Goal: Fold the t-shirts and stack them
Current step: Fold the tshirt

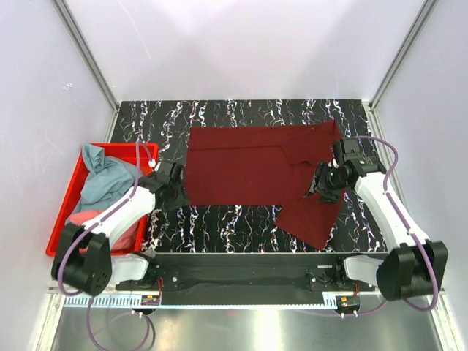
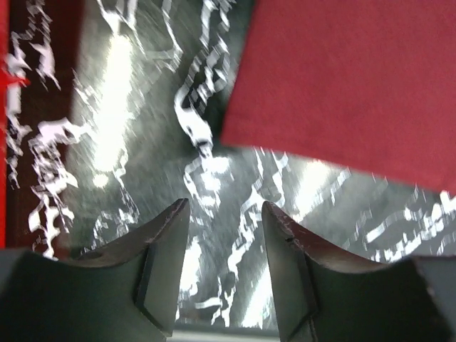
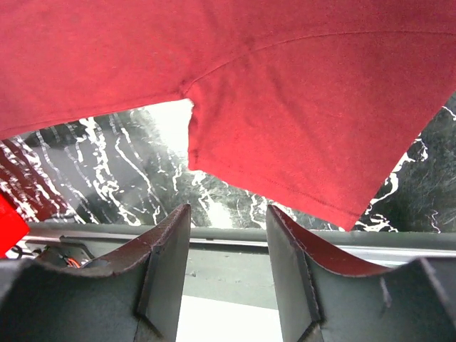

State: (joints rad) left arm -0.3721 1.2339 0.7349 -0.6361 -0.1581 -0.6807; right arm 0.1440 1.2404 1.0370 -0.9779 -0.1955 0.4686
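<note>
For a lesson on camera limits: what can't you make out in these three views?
Pink shirt: top view, mostly buried under the teal shirt.
Maroon shirt: right wrist view, cut off by the top edge.
Bin: left wrist view, only a blurred sliver at the left edge.

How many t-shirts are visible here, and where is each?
3. The dark maroon t-shirt lies spread on the black marbled table; the dusty teal-blue t-shirt and the coral pink t-shirt lie in the red plastic bin. Others may hide beneath.
</note>
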